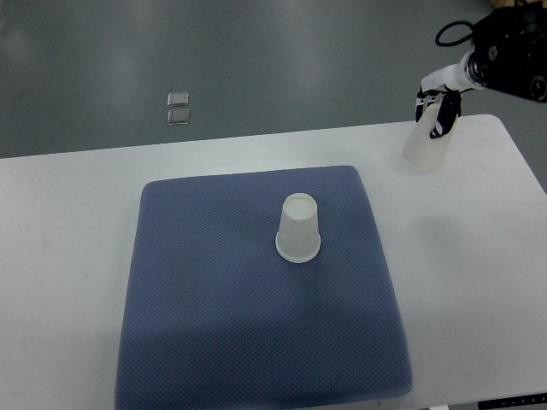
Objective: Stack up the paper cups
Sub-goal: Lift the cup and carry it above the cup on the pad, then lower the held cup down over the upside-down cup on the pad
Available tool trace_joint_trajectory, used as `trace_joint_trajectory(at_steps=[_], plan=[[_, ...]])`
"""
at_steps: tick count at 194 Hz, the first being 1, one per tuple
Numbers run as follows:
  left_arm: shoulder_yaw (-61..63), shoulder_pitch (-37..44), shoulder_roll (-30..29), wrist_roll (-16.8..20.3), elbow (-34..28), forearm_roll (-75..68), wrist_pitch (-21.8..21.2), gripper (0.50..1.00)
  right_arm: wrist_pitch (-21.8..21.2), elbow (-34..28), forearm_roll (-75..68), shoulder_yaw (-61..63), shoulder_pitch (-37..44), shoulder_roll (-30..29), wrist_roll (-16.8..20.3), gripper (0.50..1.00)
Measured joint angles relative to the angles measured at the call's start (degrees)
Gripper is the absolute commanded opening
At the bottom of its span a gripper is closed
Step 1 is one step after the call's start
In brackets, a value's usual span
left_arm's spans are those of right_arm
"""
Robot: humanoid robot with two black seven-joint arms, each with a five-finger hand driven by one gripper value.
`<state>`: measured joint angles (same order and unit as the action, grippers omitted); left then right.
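While the right hand grips one paper cup at the table's far right corner, it should centre it above the upside-down cup mid-mat before lowering.

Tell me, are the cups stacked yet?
Not yet. Nothing is stacked so far. One paper cup sits upside down on the blue mat. The right robot hand grips a second paper cup at the table's far right corner, off the mat. Still left: carrying it over and setting it onto the cup on the mat.
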<state>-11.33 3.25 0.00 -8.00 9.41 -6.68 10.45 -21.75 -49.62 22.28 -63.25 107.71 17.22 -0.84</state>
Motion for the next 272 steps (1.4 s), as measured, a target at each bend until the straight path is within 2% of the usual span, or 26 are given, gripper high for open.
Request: trace_joint_trajectory(at_steps=[23,54,96,144,207,272], plan=[[0.0,-0.06,0.0,0.0,0.13,0.0,0.0,1.0,-3.09,-7.98,0.71,-0.01,11.47,2.46,0.02,0.621],[0.0,-0.09,0.0,0.0,0.17,0.0,0.0,1.0,-7.84,-16.22,0.83,0.03,24.59,4.07,0.05,0.621],[0.0,-0.09,0.0,0.0,0.14,0.0,0.0,1.0,-10.86,-22.69,0.83,0.17,34.78,3.89,0.05,0.621],[0.0,-0.09,0.0,0.0,0.08,0.0,0.0,1.0,-9.51,-23.4,-4.25,3.29,35.15,-1.08,0.07,0.621],[0.0,-0.13,0.0,0.0,0.0,0.0,0.0,1.0,-2.14,-23.4,-13.2,4.43,31.26,-14.48,0.13,0.621],[0.0,-0.08,0.0,0.0,-0.26,0.0,0.0,1.0,1.25,-23.33,-13.39,4.29,26.35,-17.18,0.14,0.623]])
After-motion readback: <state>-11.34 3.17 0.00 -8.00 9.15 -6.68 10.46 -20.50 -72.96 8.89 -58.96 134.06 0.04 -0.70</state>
